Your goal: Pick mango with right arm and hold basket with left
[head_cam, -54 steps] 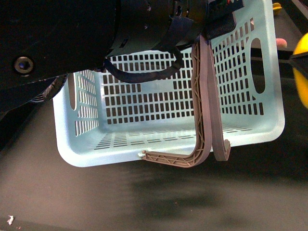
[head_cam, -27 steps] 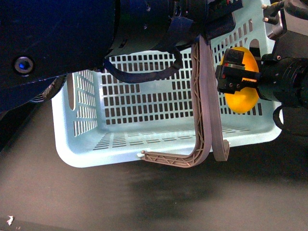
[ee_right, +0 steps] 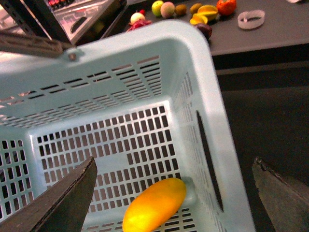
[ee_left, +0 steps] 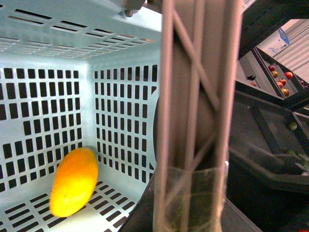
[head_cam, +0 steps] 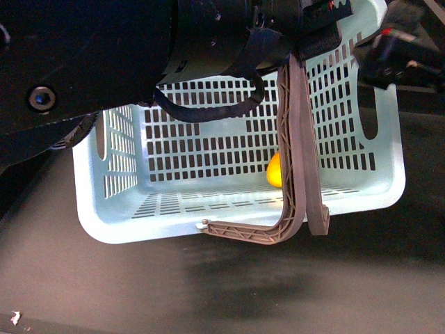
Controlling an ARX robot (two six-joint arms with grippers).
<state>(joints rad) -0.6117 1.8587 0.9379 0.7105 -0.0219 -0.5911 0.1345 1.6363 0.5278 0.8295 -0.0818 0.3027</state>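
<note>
The mango [ee_right: 154, 205], a smooth yellow-orange oval, lies on the floor of the light blue slotted basket [ee_right: 212, 121], close to a corner. In the front view the mango [head_cam: 274, 170] peeks out from behind my left gripper's grey ribbed finger [head_cam: 292, 139]. My left gripper [ee_left: 190, 203] is shut on the basket's near rim, with the mango [ee_left: 74, 181] off to one side inside the basket [ee_left: 48, 96]. My right gripper [ee_right: 174, 198] hangs open above the basket's inside, its fingers [ee_right: 63, 203] spread wide and nothing between them. In the front view the right gripper [head_cam: 389, 49] is at the basket's [head_cam: 139, 233] upper right rim.
The basket hangs tilted over a dark table [head_cam: 278, 292], where a white scrap [head_cam: 14, 318] lies at the near left. Beyond the basket, several fruits [ee_right: 207, 9] and a white ring [ee_right: 251, 19] lie on a dark surface. Shelves with small fruits [ee_left: 280, 77] stand to one side.
Half a second ago my right gripper held the mango at the basket's right wall. Now the mango lies on the basket floor, and the right gripper is open and higher up.
</note>
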